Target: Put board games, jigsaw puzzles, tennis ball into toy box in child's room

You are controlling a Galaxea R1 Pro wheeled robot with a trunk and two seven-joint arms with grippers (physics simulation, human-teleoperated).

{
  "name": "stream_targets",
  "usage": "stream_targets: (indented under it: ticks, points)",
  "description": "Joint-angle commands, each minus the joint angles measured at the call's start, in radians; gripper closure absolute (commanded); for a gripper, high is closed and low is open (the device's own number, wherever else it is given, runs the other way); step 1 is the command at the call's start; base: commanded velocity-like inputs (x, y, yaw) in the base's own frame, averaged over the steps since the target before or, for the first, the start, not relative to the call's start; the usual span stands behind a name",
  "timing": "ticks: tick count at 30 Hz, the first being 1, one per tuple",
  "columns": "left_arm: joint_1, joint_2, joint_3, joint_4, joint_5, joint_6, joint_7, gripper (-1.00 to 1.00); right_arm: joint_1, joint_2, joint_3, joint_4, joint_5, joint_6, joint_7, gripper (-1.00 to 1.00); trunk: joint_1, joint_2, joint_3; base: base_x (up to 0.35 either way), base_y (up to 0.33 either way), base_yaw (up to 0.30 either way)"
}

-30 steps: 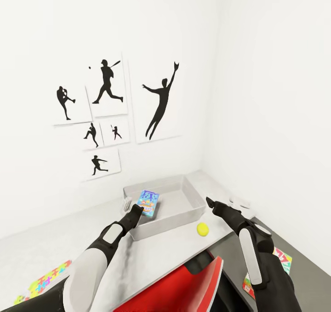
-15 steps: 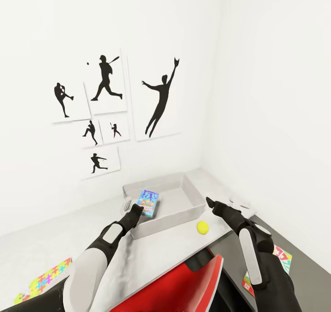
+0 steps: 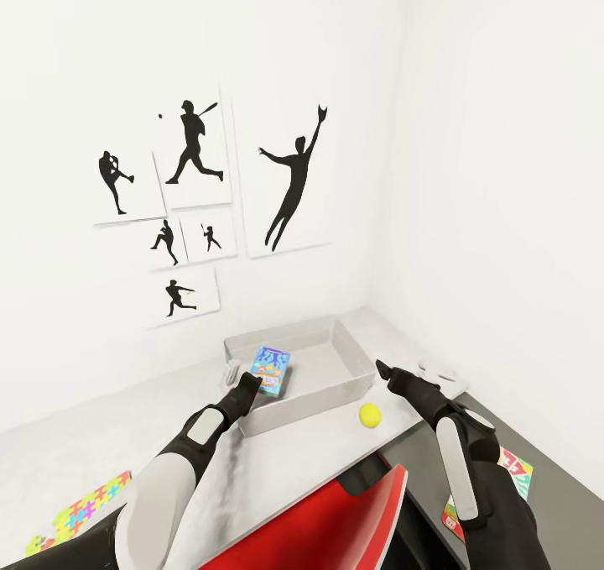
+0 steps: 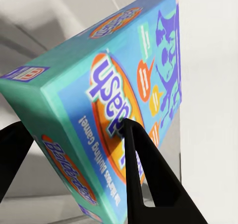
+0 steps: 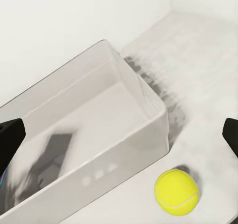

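The light-grey toy box [image 3: 323, 404] stands on the pale table [image 3: 101, 436] in the corner of the child's room. My left gripper [image 3: 248, 383] is shut on a blue cartoon board game [image 3: 271, 370], holding it tilted over the box's near left part. In the left wrist view its fingers [image 4: 144, 169] clamp the game [image 4: 124, 80]. The yellow tennis ball [image 3: 369, 415] lies on the table just in front of the box's right corner. My right gripper [image 3: 382, 368] hovers open above the ball [image 5: 177, 191], beside the box wall [image 5: 124, 154]. A jigsaw puzzle [image 3: 84, 507] lies at the table's left.
A red chair [image 3: 344, 524] stands in front of the table below my arms. A white-red-yellow board game [image 3: 513, 469] lies on the dark grey cabinet [image 3: 554, 520] at the right, partly behind my right forearm. Small white objects [image 3: 440, 374] sit at the table's right end. Walls close the corner.
The head view has shifted slightly. Both arms, the blue game and the ball keep their places.
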Motion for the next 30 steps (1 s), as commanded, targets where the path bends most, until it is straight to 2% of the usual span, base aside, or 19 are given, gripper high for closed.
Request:
stream_targets:
  ticks: [1, 30]
  points:
    - [0.000, -0.001, 0.005, 0.000, -0.002, 0.008, -0.001, 1.00, -0.001, 0.001, -0.003, -0.001, 0.000, 0.006, 0.006, -1.00, 0.001, -0.002, -0.003, 0.000, 0.000, 0.000]
    - [0.001, -0.001, 0.005, 0.000, -0.001, 0.006, -0.003, 1.00, -0.001, 0.001, -0.003, -0.002, 0.000, 0.006, 0.006, -1.00, 0.001, -0.002, -0.003, 0.000, 0.000, 0.000]
